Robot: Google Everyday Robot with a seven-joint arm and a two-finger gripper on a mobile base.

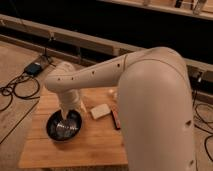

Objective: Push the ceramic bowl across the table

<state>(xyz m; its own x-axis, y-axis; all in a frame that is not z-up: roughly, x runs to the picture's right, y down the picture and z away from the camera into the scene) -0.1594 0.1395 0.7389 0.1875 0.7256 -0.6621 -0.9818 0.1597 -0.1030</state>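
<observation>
**Camera view, the pushing step.** The gripper hangs at the end of the white arm and points down into the ceramic bowl. The bowl sits on the left part of the table, toward its near-left corner. You cannot tell here how wide the gripper stands, nor whether it touches the glossy inside. To push well, set the tip low against the inner wall on the side you mean to drive toward, so the rim cannot slip out from under it. Move slowly and level, since a glazed bowl on wood is likely to slide readily and to turn if pushed off centre. Choose the direction with care. Just right of the bowl lies a small white block, and beyond it a dark bar; a push to the right would probably gather both. The left and near edges are close, so a push that way risks tipping the bowl off. The top is light-brown wood, and any seam between planks may snag the bowl's foot slightly. Around the table you see a tan floor, with black cables and a small dark box at left. A low rail runs before a dark background.
</observation>
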